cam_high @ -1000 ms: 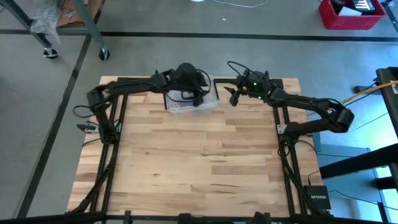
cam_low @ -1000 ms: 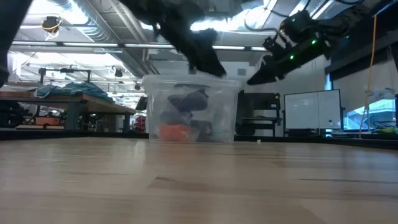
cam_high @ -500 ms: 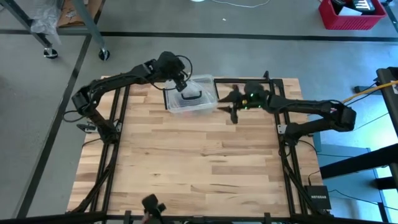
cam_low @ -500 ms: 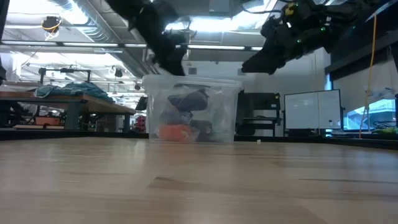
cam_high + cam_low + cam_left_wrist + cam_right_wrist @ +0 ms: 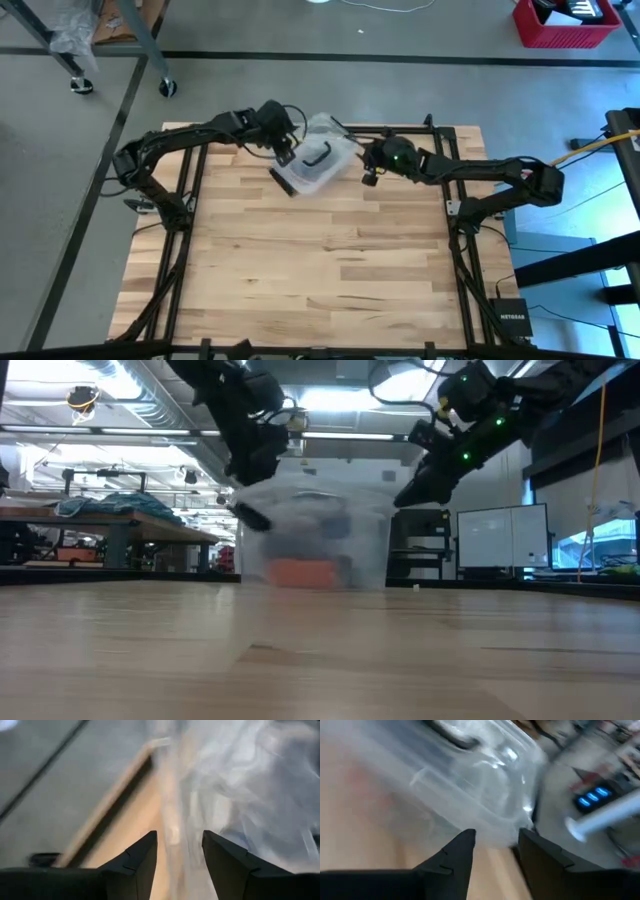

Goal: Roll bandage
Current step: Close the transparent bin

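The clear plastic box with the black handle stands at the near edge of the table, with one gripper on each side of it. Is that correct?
Not quite. In the high view the clear plastic box is at the far edge of the table, not the near one. The left gripper and the right gripper are indeed at its two sides.

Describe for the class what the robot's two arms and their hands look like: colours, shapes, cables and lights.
Both arms are dark, slim and jointed, mounted on black frames at the table's sides. Thin black cables loop over their wrists. The right arm carries small green lights near its wrist. The left hand and the right hand each end in two dark, wedge-shaped fingers with flat, angular faces.
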